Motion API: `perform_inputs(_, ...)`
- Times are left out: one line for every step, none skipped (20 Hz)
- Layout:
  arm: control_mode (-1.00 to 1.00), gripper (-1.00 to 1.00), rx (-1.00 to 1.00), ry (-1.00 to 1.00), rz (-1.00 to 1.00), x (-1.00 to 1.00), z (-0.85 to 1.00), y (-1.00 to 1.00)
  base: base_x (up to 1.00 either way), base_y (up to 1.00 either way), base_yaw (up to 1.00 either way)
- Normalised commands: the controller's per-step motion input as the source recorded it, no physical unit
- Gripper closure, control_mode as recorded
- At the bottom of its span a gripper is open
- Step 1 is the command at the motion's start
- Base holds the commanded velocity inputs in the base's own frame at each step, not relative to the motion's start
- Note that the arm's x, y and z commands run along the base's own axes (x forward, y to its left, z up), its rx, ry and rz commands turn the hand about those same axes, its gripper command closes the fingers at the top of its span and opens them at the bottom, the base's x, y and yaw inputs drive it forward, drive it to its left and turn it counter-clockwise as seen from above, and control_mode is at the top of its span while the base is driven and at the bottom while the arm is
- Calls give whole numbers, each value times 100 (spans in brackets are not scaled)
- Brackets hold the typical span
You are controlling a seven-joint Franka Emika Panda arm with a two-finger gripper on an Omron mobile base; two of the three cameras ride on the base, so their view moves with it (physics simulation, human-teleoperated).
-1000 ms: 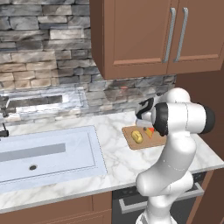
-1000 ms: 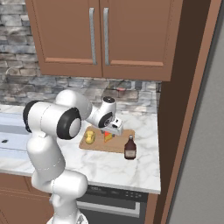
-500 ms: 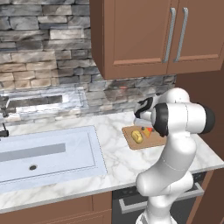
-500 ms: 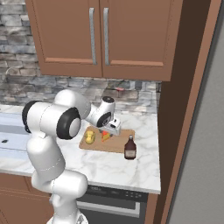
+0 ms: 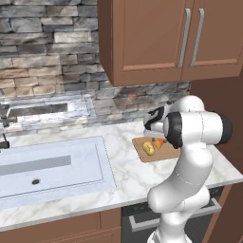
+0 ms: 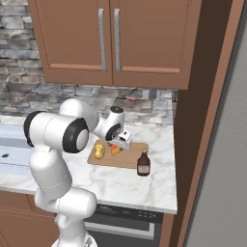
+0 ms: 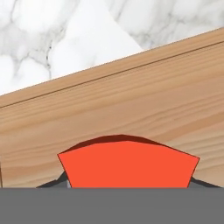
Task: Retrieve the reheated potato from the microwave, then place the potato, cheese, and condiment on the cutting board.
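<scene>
- Left base view: the sink (image 5: 52,166) is seen set into the marble counter (image 5: 128,175) at far left.
- Further right, the cutting board (image 5: 142,153) is laid on the counter, with the potato (image 5: 149,148) resting on it.
- Just beside the potato, the cheese (image 5: 159,141) is glimpsed, partly hidden by the arm.
- Right base view: potato (image 6: 99,151) and cheese (image 6: 115,150) are seen side by side on the cutting board (image 6: 126,159), under the gripper (image 6: 121,144).
- The condiment (image 6: 143,163) is stood upright on the counter, touching or just off the board's right corner.
- Hand view: the cheese's red rind (image 7: 127,164) is framed between the fingertips; the jaws are clamped on the wedge, low over the board (image 7: 131,105).
</scene>
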Motion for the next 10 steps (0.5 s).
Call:
perform_inputs(-100, -100, -2, 0, 0, 0, -10, 0, 0, 0, 0)
perform_inputs(-100, -100, -1, 0, 0, 0, -6, 0, 0, 0, 0)
perform_inputs(-100, -100, 0, 0, 0, 0, 0, 0, 0, 0, 0)
perform_inputs(-100, -100, 0, 0, 0, -1, 0, 0, 0, 0, 0)
perform_inputs(-100, -100, 0, 0, 0, -6, 0, 0, 0, 0, 0)
perform_inputs(-100, -100, 0, 0, 0, -5, 0, 0, 0, 0, 0)
perform_inputs(-100, -100, 0, 0, 0, -3, 0, 0, 0, 0, 0)
perform_inputs(-100, -100, 0, 0, -1, 0, 2, 0, 0, 0, 0)
perform_inputs(-100, -100, 0, 0, -1, -3, 9, 0, 0, 0, 0)
perform_inputs(-100, -100, 0, 0, -2, -4, 13, 0, 0, 0, 0)
